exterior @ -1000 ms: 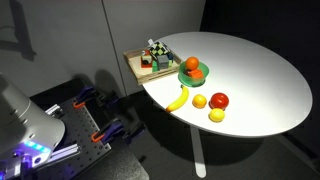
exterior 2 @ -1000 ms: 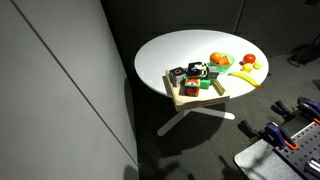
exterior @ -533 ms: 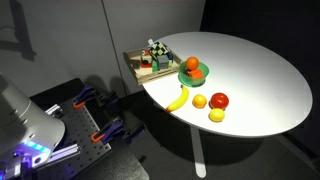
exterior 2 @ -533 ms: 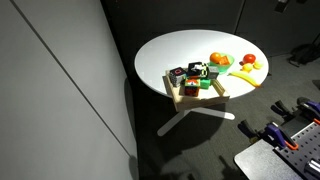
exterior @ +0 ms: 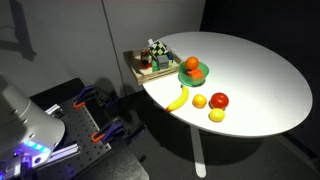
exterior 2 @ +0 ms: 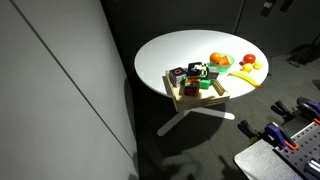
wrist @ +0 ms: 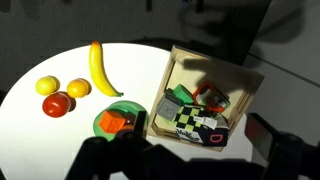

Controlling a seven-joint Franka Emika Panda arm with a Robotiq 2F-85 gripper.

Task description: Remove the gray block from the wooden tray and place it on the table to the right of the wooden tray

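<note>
In the wrist view the wooden tray sits at the edge of the white table. The gray block lies in the tray next to a green block, a green-and-black checkered box and a red ring-shaped piece. My gripper is open and empty, high above the tray, with its dark fingers on either side of it. The tray also shows in both exterior views; the gray block can be made out there too.
A green plate with an orange thing on it lies beside the tray. A banana, two yellow-orange fruits and a red one lie further along. Dark floor surrounds the table. The robot's base stands nearby.
A dark part of the arm has come into an exterior view at the top right edge and shifted left. The objects on the table have not moved.
</note>
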